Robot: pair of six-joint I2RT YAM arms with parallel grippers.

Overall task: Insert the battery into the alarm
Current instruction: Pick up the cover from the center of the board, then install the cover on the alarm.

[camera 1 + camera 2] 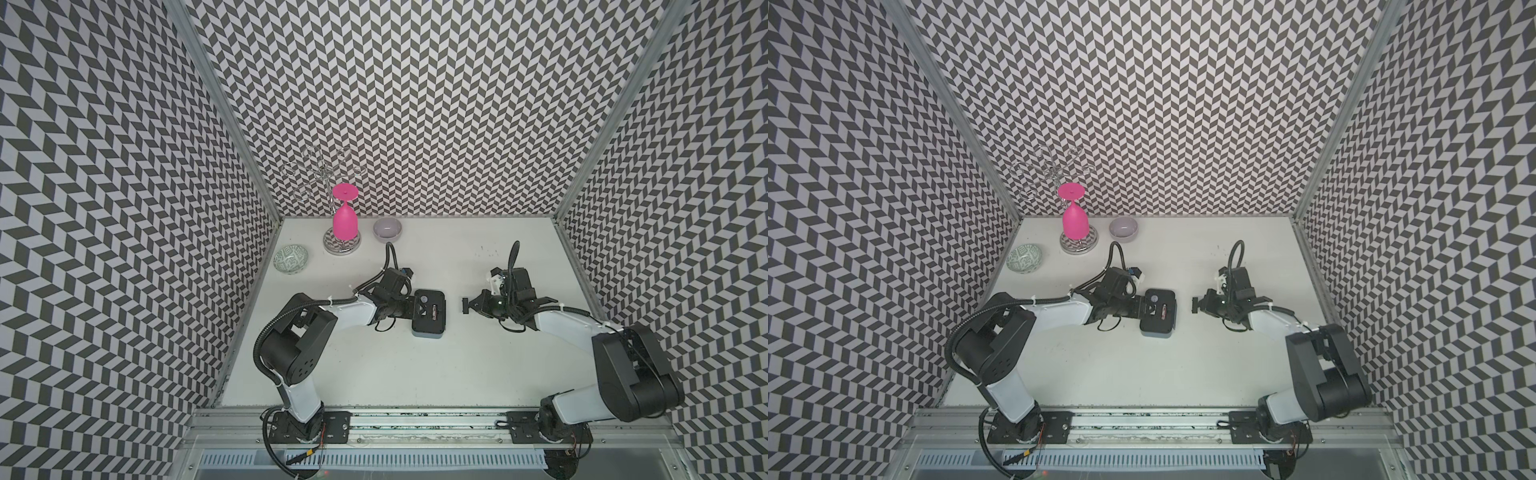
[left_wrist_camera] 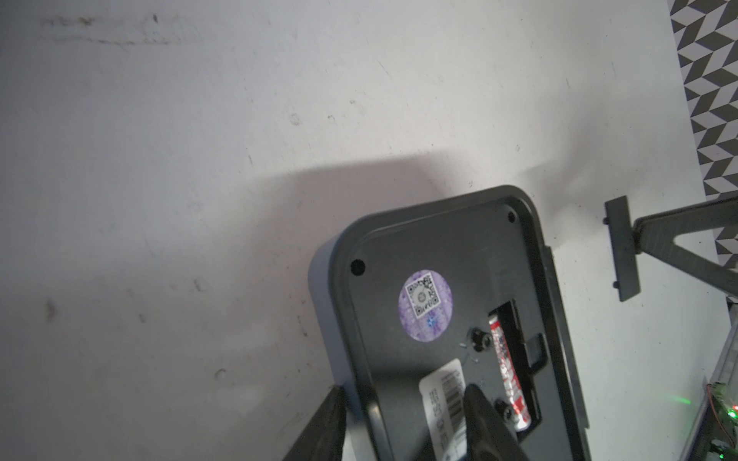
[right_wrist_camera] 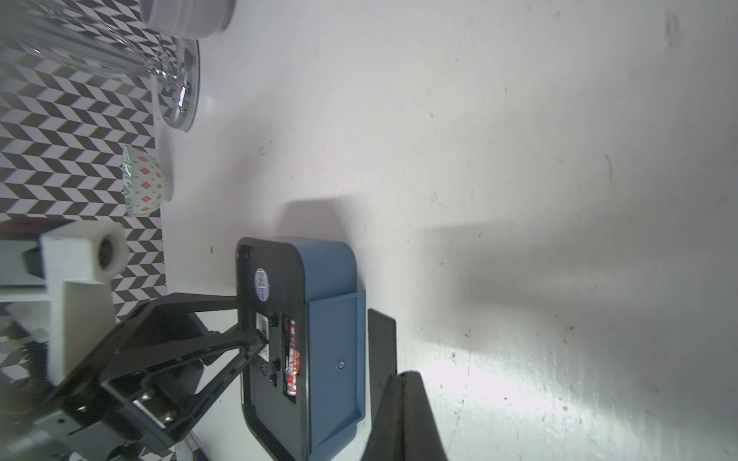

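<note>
Inside the alarm (image 2: 459,247) sits the battery (image 2: 507,370).

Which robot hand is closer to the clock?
Left. The left hand grips the clock at its side. The right hand is off to the clock's other side, not touching it, holding a small black lid.

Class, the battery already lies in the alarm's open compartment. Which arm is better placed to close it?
Right. The right gripper appears to hold the cover plate just beside the alarm, on the battery side. The left gripper is busy clamping the alarm.
</note>
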